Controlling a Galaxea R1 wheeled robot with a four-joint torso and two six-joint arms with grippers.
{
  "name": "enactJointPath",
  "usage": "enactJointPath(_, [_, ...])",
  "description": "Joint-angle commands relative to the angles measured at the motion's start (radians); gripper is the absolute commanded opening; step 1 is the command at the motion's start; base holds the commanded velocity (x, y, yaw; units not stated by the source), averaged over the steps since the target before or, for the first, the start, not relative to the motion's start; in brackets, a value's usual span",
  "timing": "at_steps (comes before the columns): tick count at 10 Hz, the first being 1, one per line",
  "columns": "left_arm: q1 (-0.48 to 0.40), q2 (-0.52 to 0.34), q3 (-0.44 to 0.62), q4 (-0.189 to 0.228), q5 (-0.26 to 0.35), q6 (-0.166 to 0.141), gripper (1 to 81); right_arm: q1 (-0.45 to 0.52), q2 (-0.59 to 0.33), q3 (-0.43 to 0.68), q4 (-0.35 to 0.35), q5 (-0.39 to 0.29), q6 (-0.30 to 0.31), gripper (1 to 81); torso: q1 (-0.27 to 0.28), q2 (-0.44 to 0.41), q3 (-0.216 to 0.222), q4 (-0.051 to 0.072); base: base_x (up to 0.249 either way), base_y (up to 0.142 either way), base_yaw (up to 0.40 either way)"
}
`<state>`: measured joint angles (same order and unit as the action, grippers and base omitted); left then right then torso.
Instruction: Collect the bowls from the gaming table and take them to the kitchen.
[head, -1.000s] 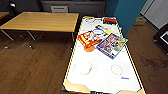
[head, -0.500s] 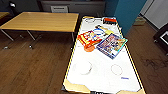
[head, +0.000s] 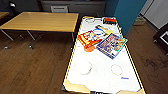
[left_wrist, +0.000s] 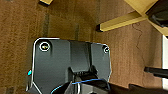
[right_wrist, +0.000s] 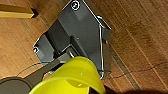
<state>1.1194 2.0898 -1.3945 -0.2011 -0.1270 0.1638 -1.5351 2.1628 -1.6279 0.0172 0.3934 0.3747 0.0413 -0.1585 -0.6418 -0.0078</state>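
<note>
The gaming table (head: 70, 60) stands just ahead in the head view, with a glossy white top, a tan rim and thin circle markings. The orange bowl (head: 89, 48) sits near the middle of the table, touching the edge of a red and yellow game box (head: 88, 37). The white bowl (head: 85, 68) rests on the bare top nearer to me, toward the left rim, and is hard to tell from the surface. A rounded yellow object (right_wrist: 75, 77) looms close in the right wrist view; my right gripper holds it.
A second colourful game box (head: 111, 45) lies right of the orange bowl, and a red and black item (head: 110, 20) sits at the far end. A plain wooden table (head: 42, 21) stands to the left, a teal wall (head: 127, 12) to the right. Wooden legs (left_wrist: 120, 22) cross the floor.
</note>
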Motion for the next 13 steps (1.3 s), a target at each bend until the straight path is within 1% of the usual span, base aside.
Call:
enactJointPath(1, [-0.140, -0.126, 0.170, -0.017, 0.082, -0.024, 81.1, -0.011, -0.044, 0.001, -0.031, -0.065, -0.002, 1.0, 0.000, 0.000, 0.000, 0.000, 0.000, 0.000, 0.000])
enactJointPath(3, [-0.223, -0.160, 0.183, -0.063, 0.138, -0.026, 81.1, -0.009, -0.038, -0.004, -0.033, -0.065, -0.002, 1.0, 0.000, 0.000, 0.000, 0.000, 0.000, 0.000, 0.000])
enactJointPath(4, [-0.281, -0.175, 0.186, -0.084, 0.167, -0.026, 81.1, -0.009, -0.033, -0.009, -0.033, -0.065, -0.002, 1.0, 0.000, 0.000, 0.000, 0.000, 0.000, 0.000, 0.000])
enactJointPath(6, [-0.380, -0.201, 0.186, -0.144, 0.240, -0.026, 81.1, -0.003, -0.033, -0.003, -0.033, -0.067, -0.002, 1.0, 0.000, 0.000, 0.000, 0.000, 0.000, 0.000, 0.000])
enactJointPath(7, [-0.433, -0.200, 0.181, -0.174, 0.274, -0.026, 81.1, -0.001, -0.032, -0.001, -0.033, -0.067, -0.002, 1.0, 0.000, 0.000, 0.000, 0.000, 0.000, 0.000, 0.000])
enactJointPath(8, [-0.466, -0.198, 0.177, -0.193, 0.297, -0.026, 81.1, -0.001, -0.033, 0.001, -0.033, -0.067, -0.002, 1.0, 0.000, 0.000, 0.000, 0.000, 0.000, 0.000, 0.000])
enactJointPath(9, [-0.509, -0.200, 0.169, -0.228, 0.319, -0.026, 81.1, -0.001, -0.033, 0.001, -0.033, -0.067, -0.002, 1.0, 0.000, 0.000, 0.000, 0.000, 0.000, 0.000, 0.000])
enactJointPath(10, [-0.557, -0.206, 0.167, -0.253, 0.335, -0.026, 81.1, -0.001, -0.033, 0.004, -0.033, -0.067, -0.002, 1.0, 0.000, 0.000, 0.000, 0.000, 0.000, 0.000, 0.000])
enactJointPath(12, [-0.643, -0.212, 0.164, -0.296, 0.383, -0.026, 81.1, 0.002, -0.036, 0.010, -0.033, -0.068, -0.002, 1.0, 0.000, 0.000, 0.000, 0.000, 0.000, 0.000, 0.000])
enactJointPath(13, [-0.694, -0.214, 0.158, -0.319, 0.397, -0.026, 81.1, 0.006, -0.035, 0.010, -0.033, -0.071, -0.002, 1.0, 0.000, 0.000, 0.000, 0.000, 0.000, 0.000, 0.000])
